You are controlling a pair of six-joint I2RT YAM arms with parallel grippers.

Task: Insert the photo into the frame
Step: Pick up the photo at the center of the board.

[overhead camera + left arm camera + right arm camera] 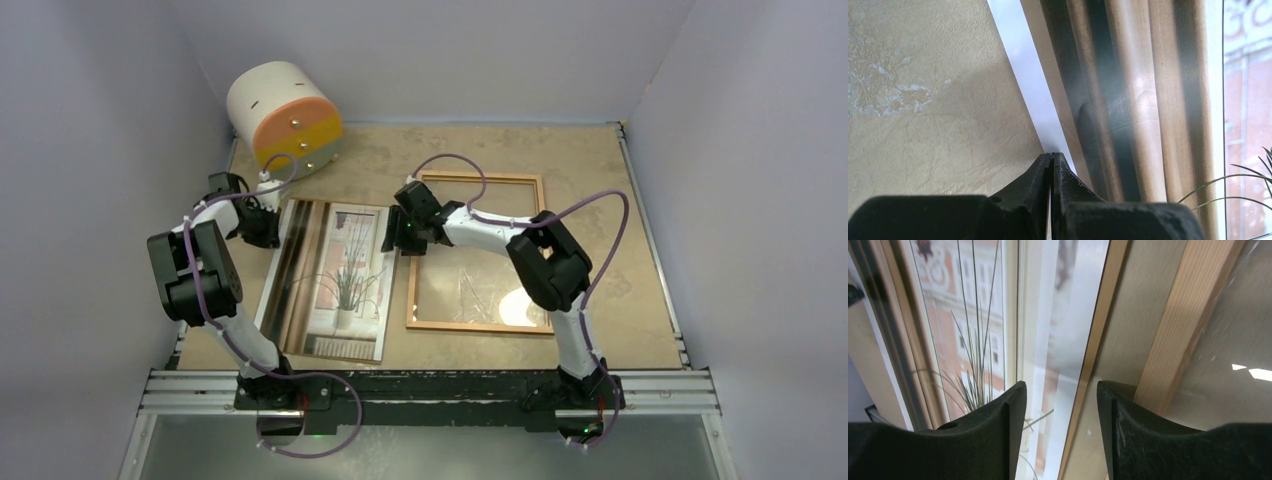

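Left arm folded low, left claw point(1050, 156) pinched together on the far-left edge of the photo point(335, 280). Right arm stretches leftward, right claw point(1061, 390) apart above the photo's right edge, just beside the frame point(478, 326).

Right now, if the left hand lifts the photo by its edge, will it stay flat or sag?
Likely to sag: the photo looks like a thin sheet lying flat, so lifting one edge with the left hand may make it droop. Its surface seems glossy, so it could slip. It is probably very light.
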